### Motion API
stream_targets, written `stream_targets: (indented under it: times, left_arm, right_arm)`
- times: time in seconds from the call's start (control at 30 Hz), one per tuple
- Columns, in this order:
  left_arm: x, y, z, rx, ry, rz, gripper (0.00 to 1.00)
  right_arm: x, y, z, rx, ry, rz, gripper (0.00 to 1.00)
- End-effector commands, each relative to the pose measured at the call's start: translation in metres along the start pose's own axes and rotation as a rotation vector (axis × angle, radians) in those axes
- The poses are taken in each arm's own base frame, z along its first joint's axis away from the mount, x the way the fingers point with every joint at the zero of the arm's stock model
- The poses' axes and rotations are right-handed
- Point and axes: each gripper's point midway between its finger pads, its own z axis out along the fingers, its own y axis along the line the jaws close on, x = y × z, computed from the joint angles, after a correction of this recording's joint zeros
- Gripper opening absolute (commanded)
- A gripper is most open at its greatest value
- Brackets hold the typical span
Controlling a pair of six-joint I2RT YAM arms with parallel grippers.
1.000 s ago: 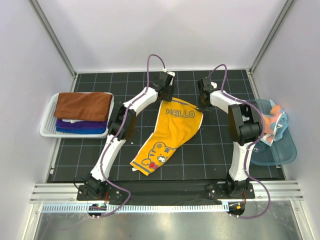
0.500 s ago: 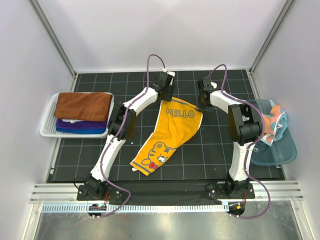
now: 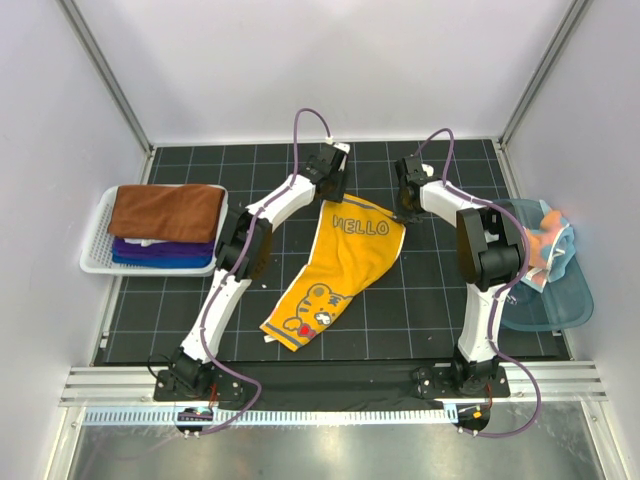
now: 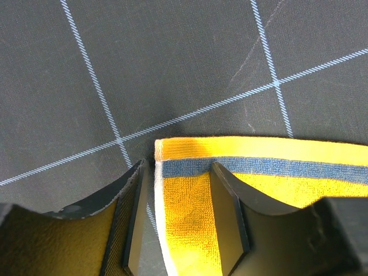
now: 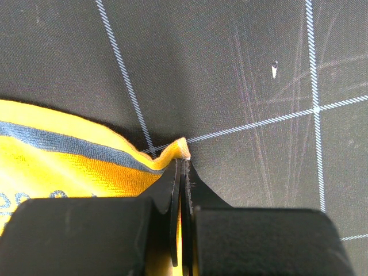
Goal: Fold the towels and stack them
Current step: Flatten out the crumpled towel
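An orange-yellow towel (image 3: 345, 262) with "HELLO" and a tiger face lies spread on the black grid mat, its far edge between the two grippers. My left gripper (image 3: 331, 192) is open over the towel's far left corner (image 4: 184, 195), one finger on each side of the corner. My right gripper (image 3: 407, 212) is shut on the towel's far right corner (image 5: 179, 148), which pokes out above the closed fingertips. A stack of folded towels, rust brown on top (image 3: 165, 212) over white, purple and blue ones, sits in the white basket (image 3: 95, 250) at left.
A teal tub (image 3: 560, 300) at the right edge holds several crumpled towels (image 3: 552, 238). White walls close in the mat on three sides. A metal rail runs along the near edge by the arm bases.
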Motion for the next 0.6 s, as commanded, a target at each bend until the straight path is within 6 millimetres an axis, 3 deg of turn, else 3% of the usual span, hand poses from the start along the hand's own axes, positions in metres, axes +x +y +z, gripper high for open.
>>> stream_targets:
  times: [0.0,0.57]
  left_arm:
    - [0.0202,0.0092,0.001,-0.022,0.065,-0.003,0.48]
    - [0.0153,0.0119,-0.0042,0.031,0.055,-0.017,0.24]
  right_arm:
    - [0.0006,0.0052,0.0021,-0.02,0.002,-0.006,0.01]
    - [-0.0063,0.005,0.0041,-0.007,-0.013,0.003,0.01]
